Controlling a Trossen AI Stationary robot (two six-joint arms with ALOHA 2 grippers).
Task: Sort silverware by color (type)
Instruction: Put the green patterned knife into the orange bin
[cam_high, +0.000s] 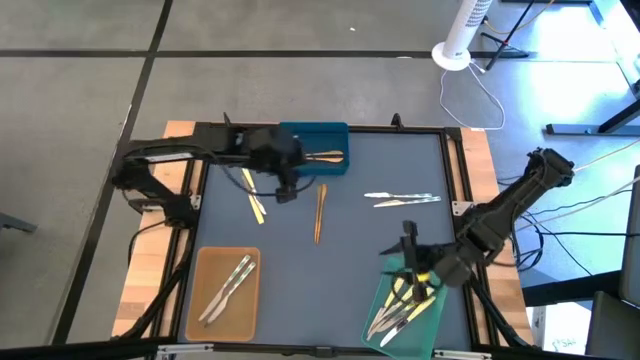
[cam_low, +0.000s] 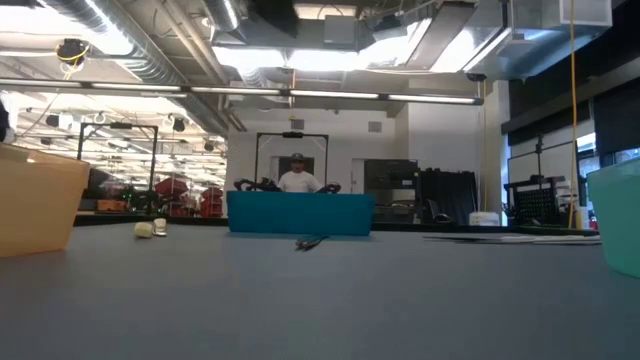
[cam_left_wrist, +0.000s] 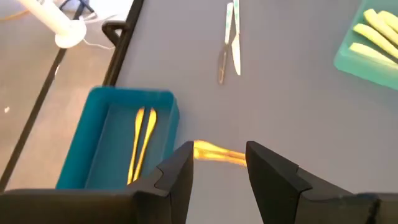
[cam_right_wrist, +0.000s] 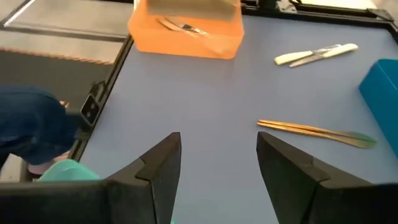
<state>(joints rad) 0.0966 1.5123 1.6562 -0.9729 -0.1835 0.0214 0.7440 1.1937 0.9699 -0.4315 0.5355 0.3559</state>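
- Sorting is partly done: the blue tray (cam_high: 318, 150) at the far edge of the table (cam_high: 350, 260) holds a pair of wood-brown utensils (cam_high: 325, 157), the tan tray (cam_high: 225, 290) holds silvery pieces (cam_high: 228, 288), and the green tray (cam_high: 405, 312) holds several pale yellow and whitish pieces (cam_high: 405, 305).
- Left to sort, as far as the overhead camera shows: a brown pair (cam_high: 320, 212) lying alone mid-table, a pale yellow pair (cam_high: 253, 194) just left of it, and a silvery-white pair (cam_high: 402, 199) to the right, well apart from every tray.
- The left gripper (cam_high: 287, 190) hangs just in front of the blue tray with its jaws spread and nothing between them; its wrist camera shows the ends of the two brown utensils (cam_left_wrist: 217, 153) lying on the table beyond its fingers (cam_left_wrist: 177, 177).
- The right gripper (cam_high: 410, 250) sits over the far edge of the green tray, jaws likewise wide and empty.
- By this count, six pieces remain on the table, so the job looks a little past halfway.
- A person (cam_low: 297, 178) stands in the room beyond the table.
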